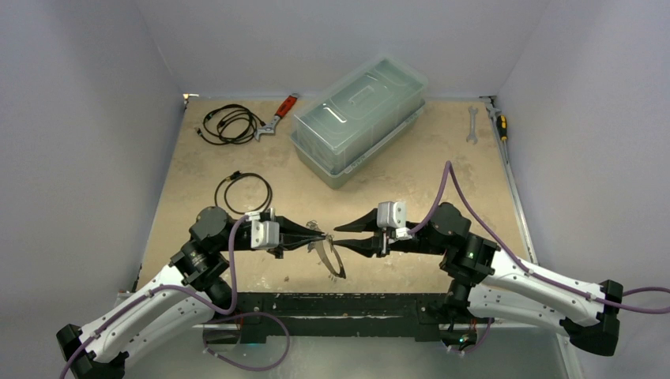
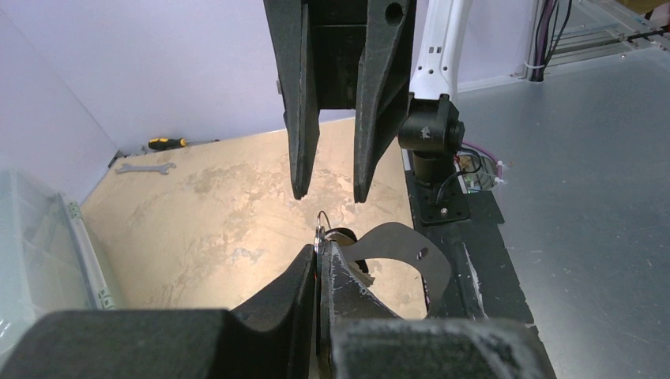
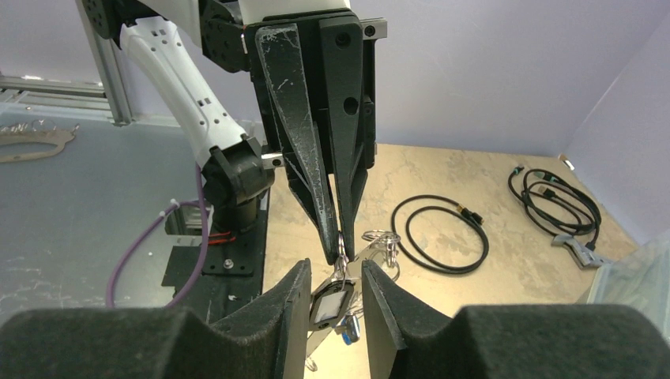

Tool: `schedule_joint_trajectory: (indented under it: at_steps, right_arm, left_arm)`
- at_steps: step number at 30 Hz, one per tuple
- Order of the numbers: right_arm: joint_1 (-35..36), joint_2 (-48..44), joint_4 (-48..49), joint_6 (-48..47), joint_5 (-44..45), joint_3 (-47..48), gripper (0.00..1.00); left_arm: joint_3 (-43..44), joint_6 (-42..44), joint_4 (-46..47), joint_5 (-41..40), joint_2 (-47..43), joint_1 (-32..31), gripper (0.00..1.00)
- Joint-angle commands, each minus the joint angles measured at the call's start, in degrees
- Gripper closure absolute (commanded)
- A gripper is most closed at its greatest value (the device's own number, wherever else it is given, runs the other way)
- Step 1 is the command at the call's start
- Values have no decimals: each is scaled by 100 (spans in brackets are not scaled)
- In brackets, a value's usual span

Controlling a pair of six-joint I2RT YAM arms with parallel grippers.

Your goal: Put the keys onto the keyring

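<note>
My left gripper (image 1: 322, 234) is shut on a small wire ring (image 2: 322, 227), above the table's near middle. In the right wrist view a key with a dark black-and-white tag (image 3: 330, 304) hangs from that ring. A blue-tagged key (image 3: 348, 329) hangs just below it. The keyring (image 1: 335, 260), a thin whitish hoop, hangs down beneath the left fingertips. It shows as a grey band in the left wrist view (image 2: 407, 241). My right gripper (image 3: 336, 268) is open, tip to tip with the left one. Its fingers stand on either side of the dark tag, apart from it.
A clear lidded plastic box (image 1: 359, 118) stands at the back middle. A coiled black cable (image 1: 243, 192) lies just behind the left gripper. A cable bundle (image 1: 229, 124) and a red-handled wrench (image 1: 276, 118) lie back left. A spanner (image 1: 472, 124) and a screwdriver (image 1: 499, 122) lie back right.
</note>
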Motion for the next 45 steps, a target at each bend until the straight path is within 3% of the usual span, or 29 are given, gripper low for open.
schedule_joint_trajectory:
  at_steps: [1, 11, 17, 22, 45]
  right_arm:
    - [13, 100, 102, 0, -147, 152, 68]
    - [13, 180, 84, -29, -104, 170, 72]
    - [13, 213, 69, -46, -196, 179, 92]
    - [13, 306, -24, -126, -343, 226, 100]
    - [13, 466, -263, -234, -544, 206, 100]
  left_arm:
    - [-12, -122, 407, 148, -39, 44, 100]
    - [-7, -122, 386, 209, -14, 45, 100]
    - [-5, -130, 386, 204, -21, 52, 100]
    - [-6, -140, 393, 159, -44, 53, 100]
    - [-37, -207, 473, -14, -162, 114, 100]
